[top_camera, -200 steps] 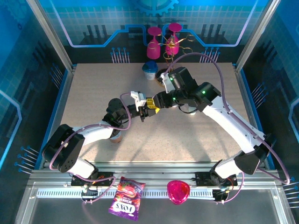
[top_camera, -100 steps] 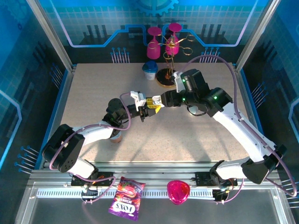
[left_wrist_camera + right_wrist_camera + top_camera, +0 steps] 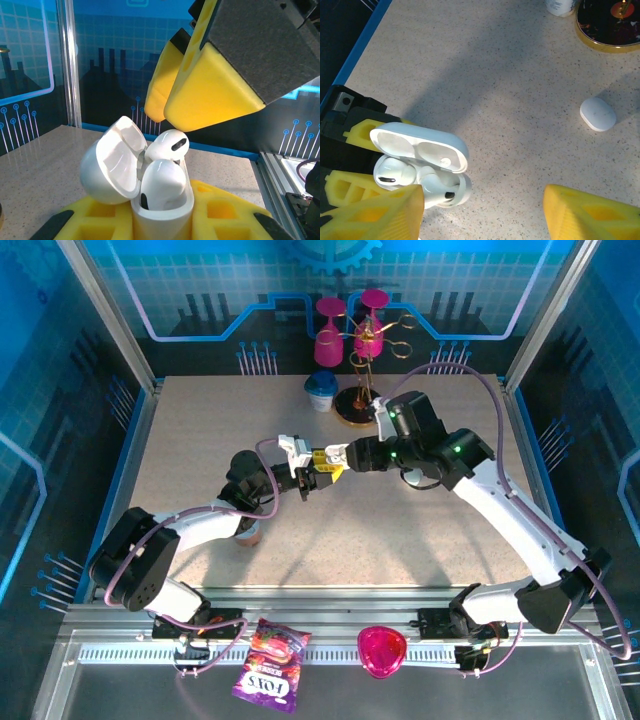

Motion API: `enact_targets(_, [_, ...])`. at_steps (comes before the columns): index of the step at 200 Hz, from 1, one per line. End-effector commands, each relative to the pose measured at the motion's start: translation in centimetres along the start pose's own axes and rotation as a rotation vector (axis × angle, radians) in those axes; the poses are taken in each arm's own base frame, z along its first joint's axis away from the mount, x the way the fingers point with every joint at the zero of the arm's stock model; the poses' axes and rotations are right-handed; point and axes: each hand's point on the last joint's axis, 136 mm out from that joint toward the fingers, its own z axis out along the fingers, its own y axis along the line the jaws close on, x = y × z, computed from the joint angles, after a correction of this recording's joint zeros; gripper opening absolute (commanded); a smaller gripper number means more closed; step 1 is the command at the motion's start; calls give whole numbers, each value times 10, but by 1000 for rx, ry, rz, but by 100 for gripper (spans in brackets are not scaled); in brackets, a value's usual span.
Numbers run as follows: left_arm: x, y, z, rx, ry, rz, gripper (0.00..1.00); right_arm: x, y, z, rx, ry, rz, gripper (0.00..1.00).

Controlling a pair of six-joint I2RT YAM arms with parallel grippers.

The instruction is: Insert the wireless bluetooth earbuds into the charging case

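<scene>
– What does the left wrist camera give you that the overhead one doesn't?

– The overhead view has the left claw and right claw meeting tip to tip above the tabletop, with the load too small to read. Up close, the left claw is clenched on an open charging case, lid tipped back. Both earbuds are in it, the farther one riding higher than the nearer. The right claw's yellow fingers hang just above them.

– And the right wrist?

– It looks down into the case and shows its own fingers spread well apart with nothing between them, so released. It also shows a closed white case lying on the tabletop, well apart from the held one.

– What has changed since a second ago?

– The right wrist has pulled back to the right, uncovering the black-and-gold stand base behind it. The left arm has held its place.
</scene>
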Motion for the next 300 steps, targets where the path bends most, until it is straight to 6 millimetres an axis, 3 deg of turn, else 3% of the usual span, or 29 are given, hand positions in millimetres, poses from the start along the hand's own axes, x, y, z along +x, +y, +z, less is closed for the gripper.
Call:
enact_targets(1, [-32,-6,-3,17,-84,52,0,7,-17,-9,52,7,35,63])
enact_targets(39, [-32,-6,-2,21,-88,49,0,3,6,-19,-74,-39,6,63])
enact_targets(80, [-36,-7,-2,28,-93,47,0,12,-1,-10,-51,-1,20,62])
enact_targets(116, [-35,-6,0,33,-93,39,0,4,9,-8,-103,-19,20,61])
enact_targets(205, [-36,-9,-1,50,-97,29,0,-6,-3,0,-81,-30,72,61])
enact_targets(240, [-34,-8,-2,43,-98,29,0,-8,-1,-9,-92,-49,65,60])
enact_targets(272, [-32,-6,-2,39,-94,24,0,-12,16,-23,-184,-90,37,60])
enact_targets(300, [-31,-5,-2,40,-98,18,0,-9,32,-22,-235,-73,-4,61])
